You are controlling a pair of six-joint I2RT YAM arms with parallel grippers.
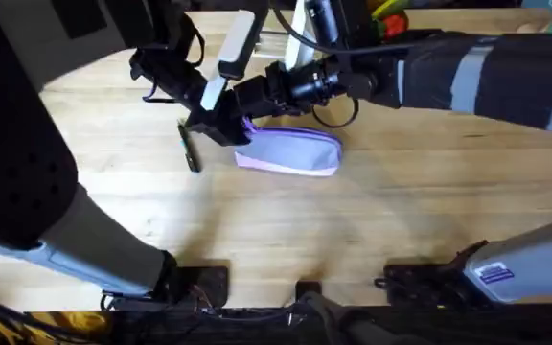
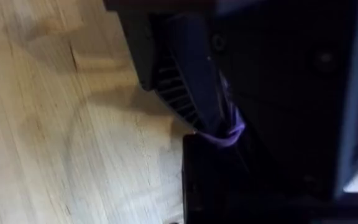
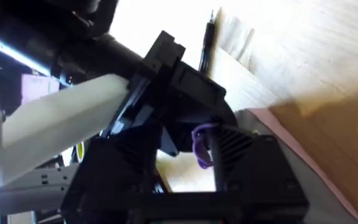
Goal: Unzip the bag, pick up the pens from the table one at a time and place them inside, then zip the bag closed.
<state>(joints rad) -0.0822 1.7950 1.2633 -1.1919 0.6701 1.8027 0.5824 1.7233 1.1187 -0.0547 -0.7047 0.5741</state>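
Note:
The lavender bag [image 1: 295, 153] lies on the table [image 1: 353, 240] at mid-centre, long side across, with its left end lifted slightly. Both grippers meet at that end. My left gripper [image 1: 218, 123] [image 2: 229, 155] is shut on the bag's purple zipper pull [image 2: 229, 132]. My right gripper [image 1: 244, 113] [image 3: 185, 165] reaches in from the right. It stands open, and the pull [image 3: 201, 146] hangs between its ribbed pads. One dark pen [image 1: 190, 149] [image 3: 205, 46] lies on the wood just left of the bag. The bag's interior is hidden.
Colourful toys [image 1: 391, 19] sit at the table's far edge. The right arm [image 1: 468, 77] stretches across the back above the bag. The left arm [image 1: 27, 163] looms large and dark over the left side. The arm bases line the front edge.

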